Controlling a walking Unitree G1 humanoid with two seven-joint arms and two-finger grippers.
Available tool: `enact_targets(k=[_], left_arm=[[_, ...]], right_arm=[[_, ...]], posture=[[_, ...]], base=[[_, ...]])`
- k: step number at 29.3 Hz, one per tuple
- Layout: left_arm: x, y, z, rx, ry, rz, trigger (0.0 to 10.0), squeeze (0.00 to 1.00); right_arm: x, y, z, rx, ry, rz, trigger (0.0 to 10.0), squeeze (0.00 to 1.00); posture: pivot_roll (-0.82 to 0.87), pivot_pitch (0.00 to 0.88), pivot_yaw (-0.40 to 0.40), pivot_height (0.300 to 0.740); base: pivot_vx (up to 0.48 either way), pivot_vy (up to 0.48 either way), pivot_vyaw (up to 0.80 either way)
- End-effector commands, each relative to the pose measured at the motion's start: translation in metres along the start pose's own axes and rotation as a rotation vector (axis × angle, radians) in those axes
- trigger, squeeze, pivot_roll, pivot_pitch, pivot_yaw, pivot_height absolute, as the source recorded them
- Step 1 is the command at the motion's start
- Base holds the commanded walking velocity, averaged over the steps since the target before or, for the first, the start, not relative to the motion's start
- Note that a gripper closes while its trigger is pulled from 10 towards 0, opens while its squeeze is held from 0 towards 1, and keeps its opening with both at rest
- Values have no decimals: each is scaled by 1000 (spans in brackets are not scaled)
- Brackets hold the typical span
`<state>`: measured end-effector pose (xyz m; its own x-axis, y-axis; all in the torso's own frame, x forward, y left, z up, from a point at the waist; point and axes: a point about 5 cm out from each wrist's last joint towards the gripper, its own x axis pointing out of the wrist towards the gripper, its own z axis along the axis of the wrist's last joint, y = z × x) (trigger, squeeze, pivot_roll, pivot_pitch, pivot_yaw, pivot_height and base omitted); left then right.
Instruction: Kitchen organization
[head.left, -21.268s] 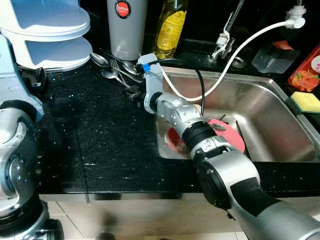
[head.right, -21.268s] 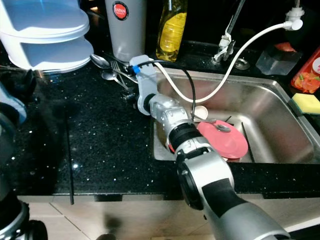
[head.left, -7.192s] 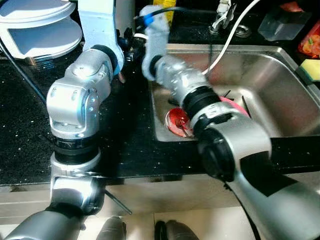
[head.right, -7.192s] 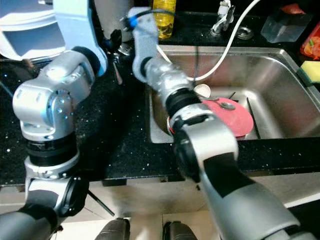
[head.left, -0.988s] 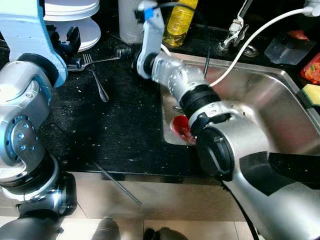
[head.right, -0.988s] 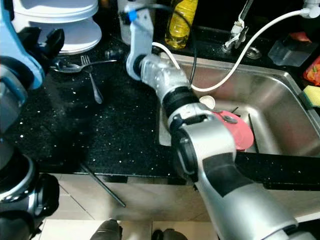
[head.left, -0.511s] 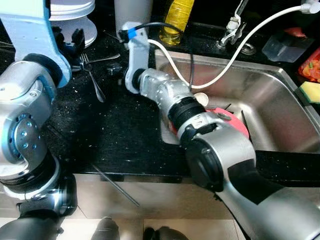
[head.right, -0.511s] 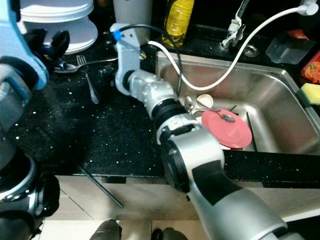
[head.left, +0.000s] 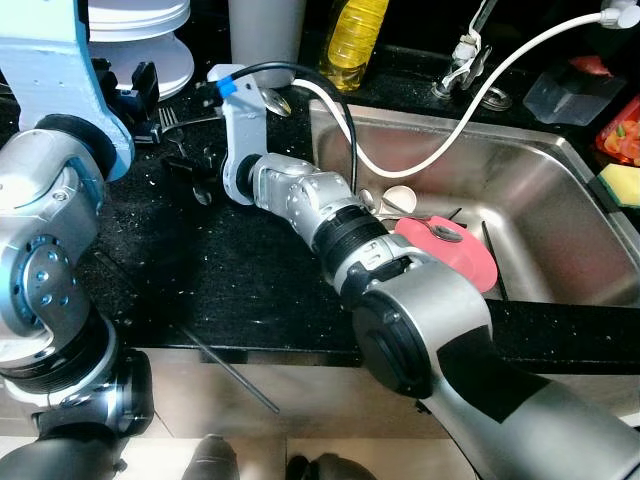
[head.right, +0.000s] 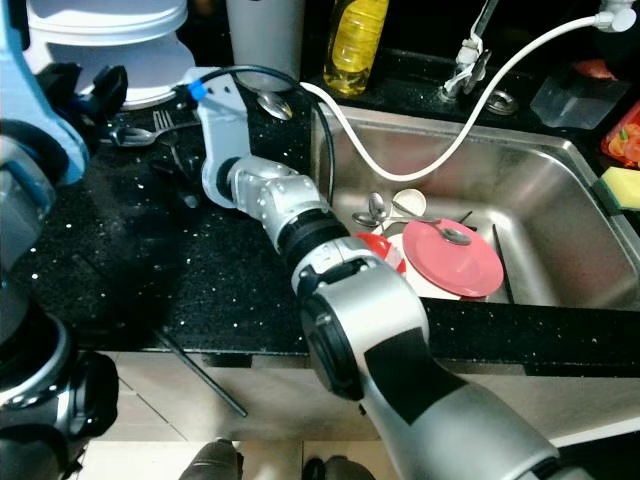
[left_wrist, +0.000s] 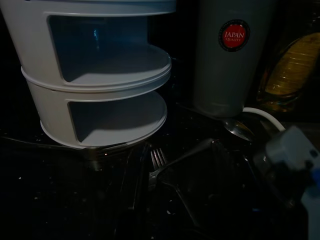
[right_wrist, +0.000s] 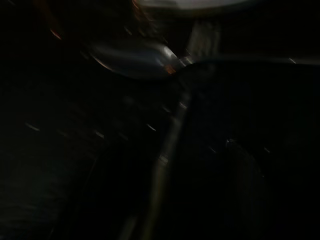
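Right pincer (head.left: 188, 172) perhaps over fork (head.left: 172, 118)

We find the right wrist view dark and blurred; only a spoon (right_wrist: 132, 57) and a fork show faintly. The right gripper (head.left: 190, 170) fingers stay indistinct against the black counter (head.left: 240, 280).

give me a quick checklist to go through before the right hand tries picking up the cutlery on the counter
1. Right hand over the cutlery: ok, it sits low on the black counter beside the fork.
2. Right hand's grip state: cannot tell, the right wrist view is too dark and blurred.
3. Left hand out of the way: not ok, it hangs close above the same cutlery.
4. Spoon near the grey tumbler reachable: ok, it lies free on the counter.
5. White hose clear of the arm: ok, it runs over the sink.
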<state>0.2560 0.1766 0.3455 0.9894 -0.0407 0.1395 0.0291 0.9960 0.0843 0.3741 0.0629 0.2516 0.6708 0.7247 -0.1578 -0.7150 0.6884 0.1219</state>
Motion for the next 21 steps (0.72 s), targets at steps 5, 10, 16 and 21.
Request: enact_targets(k=[5, 10, 16, 21], left_arm=[[-1, -5, -1, -1, -1, -23, 10000, 0], [-1, -6, 0, 0, -2, -28, 10000, 0], [0, -6, -1, -1, -1, -33, 10000, 0], [2, -7, -1, -3, -3, -42, 10000, 0]], right_arm=[[2, 1, -36, -24, 113, -37, 10000, 0], [0, -4, -56, -54, 154, -50, 0, 0], [-4, -17, -35, 31, 58, -69, 0, 0], [-21, -46, 27, 84, -181, -121, 0, 0]], posture=[[421, 70, -134, 740], [424, 68, -131, 740], [417, 55, -123, 740], [405, 45, -114, 740]], base=[[0, 0, 0], [0, 0, 0], [0, 0, 0], [0, 0, 0]])
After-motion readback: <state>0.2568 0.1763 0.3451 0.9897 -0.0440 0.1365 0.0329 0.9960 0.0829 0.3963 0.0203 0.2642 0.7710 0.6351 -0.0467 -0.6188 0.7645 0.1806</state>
